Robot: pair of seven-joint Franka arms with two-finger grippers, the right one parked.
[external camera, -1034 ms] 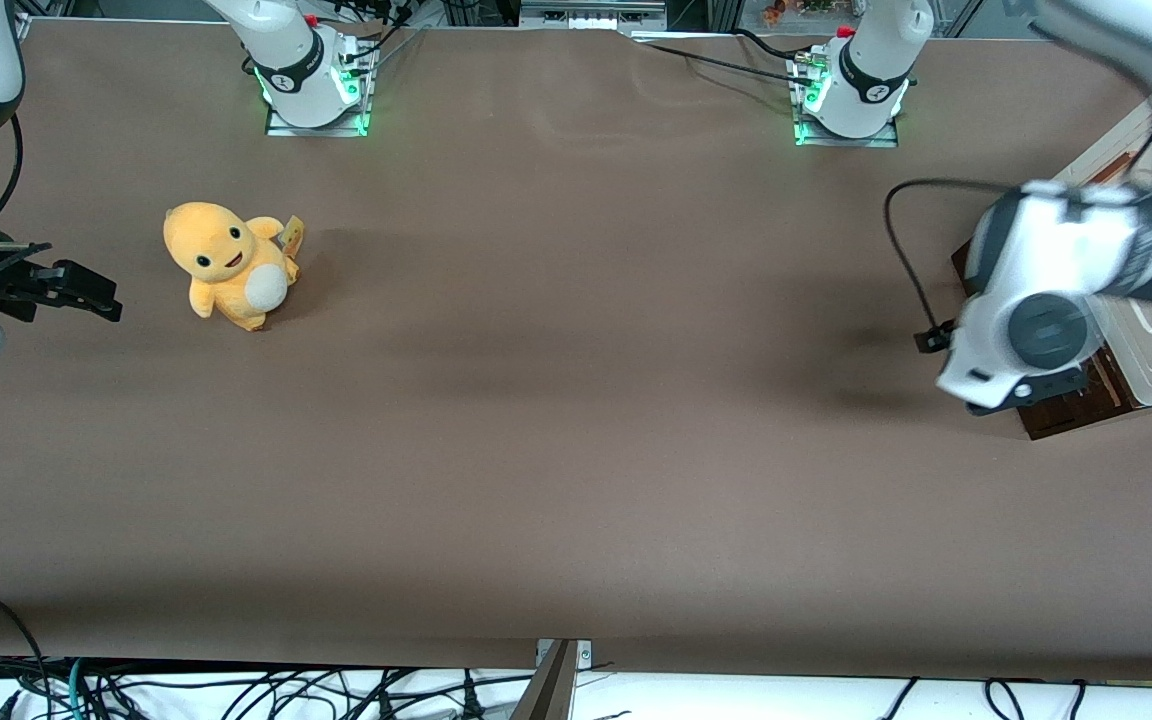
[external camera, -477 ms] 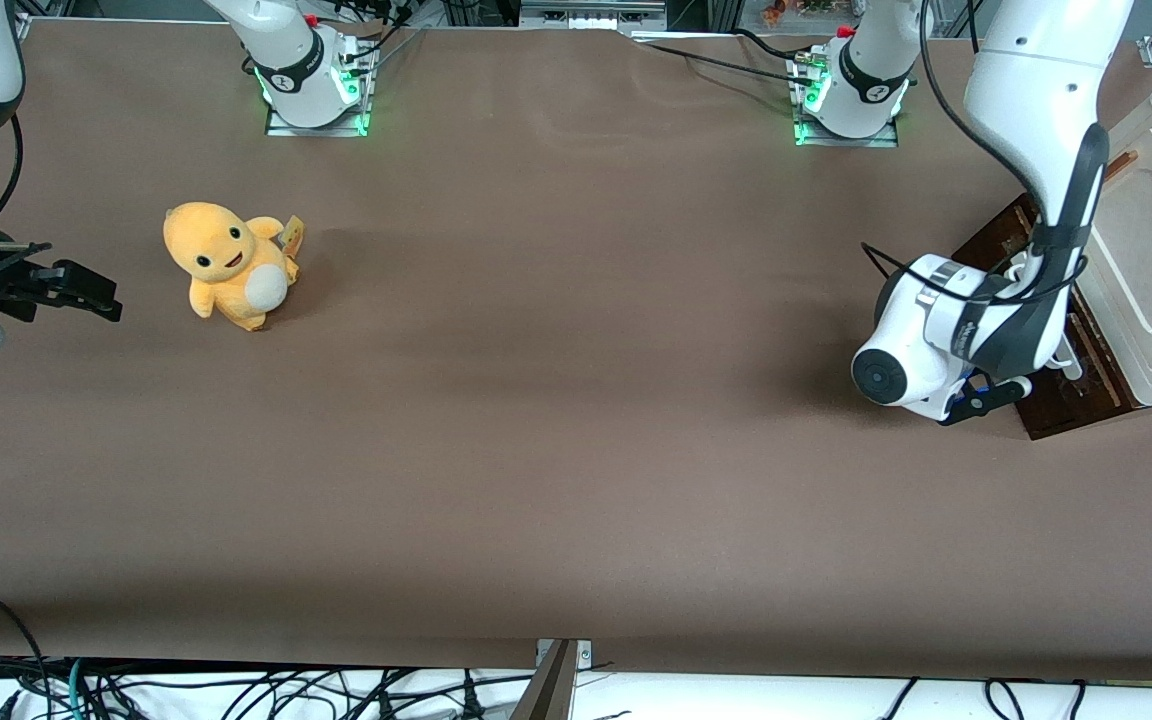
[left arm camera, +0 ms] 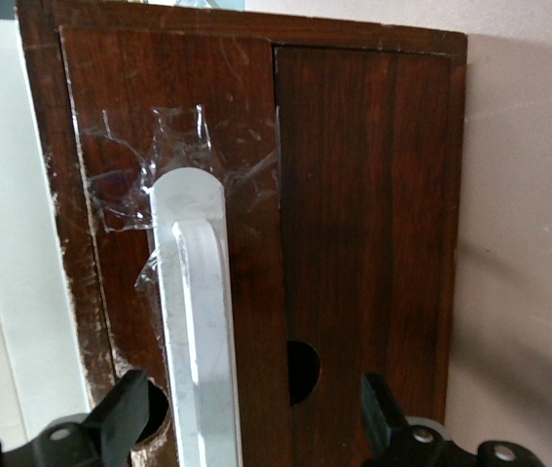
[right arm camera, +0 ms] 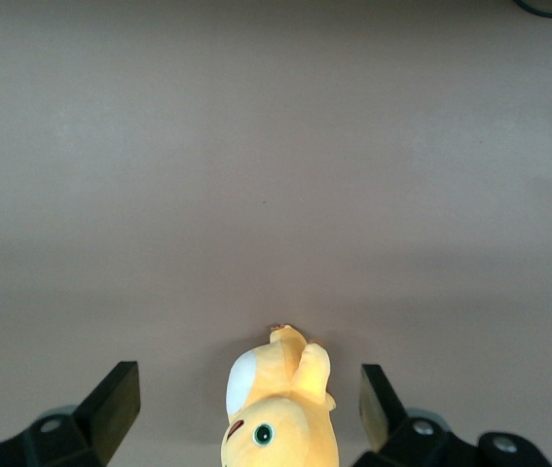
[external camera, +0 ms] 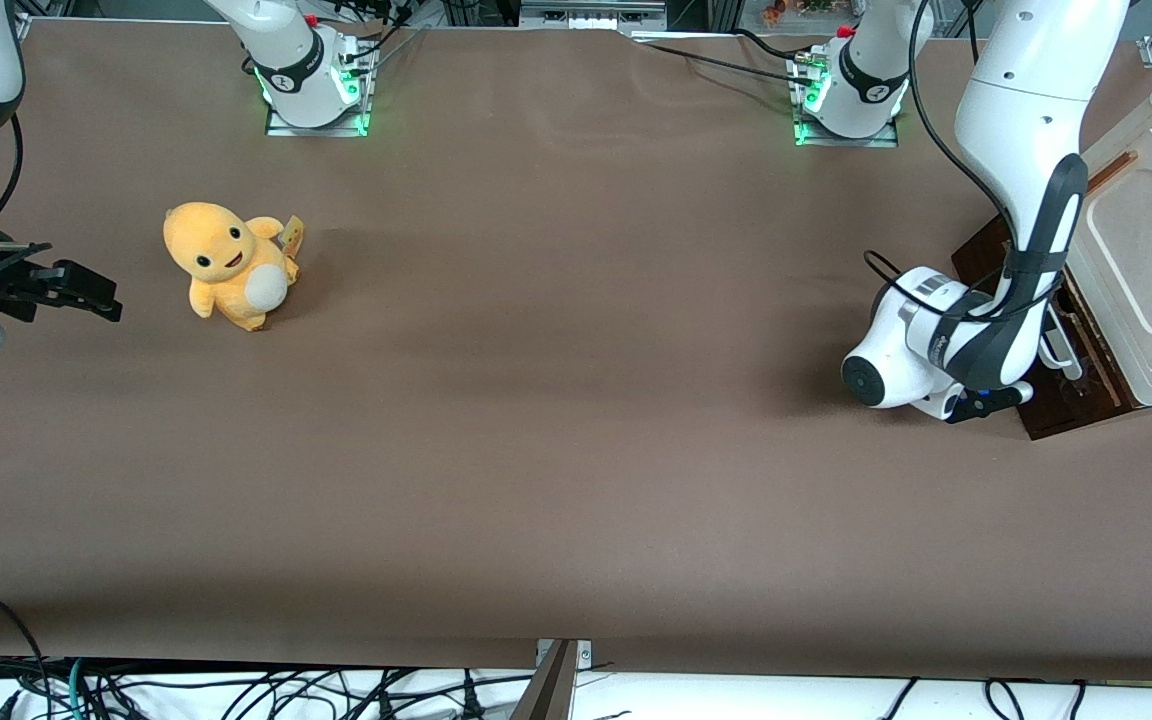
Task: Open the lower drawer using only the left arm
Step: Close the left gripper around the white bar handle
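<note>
Hovering just in front of the lower drawer (left arm camera: pixel 256 243), the gripper (left arm camera: pixel 246 428) is holding its fingers (left arm camera: pixel 125 413) apart, straddling the white bar handle (left arm camera: pixel 198 321) (stiff, smooth, probably slippery): the obvious place to grip.

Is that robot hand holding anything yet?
No. The open gripper straddles the drawer's white handle without closing on it.

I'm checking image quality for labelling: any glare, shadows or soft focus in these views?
Front view: sharp, with soft shadows on the table under the left arm. Left wrist view: the white bar handle looks washed out, tape glints on the lower drawer, and the open gripper is slightly soft.
</note>
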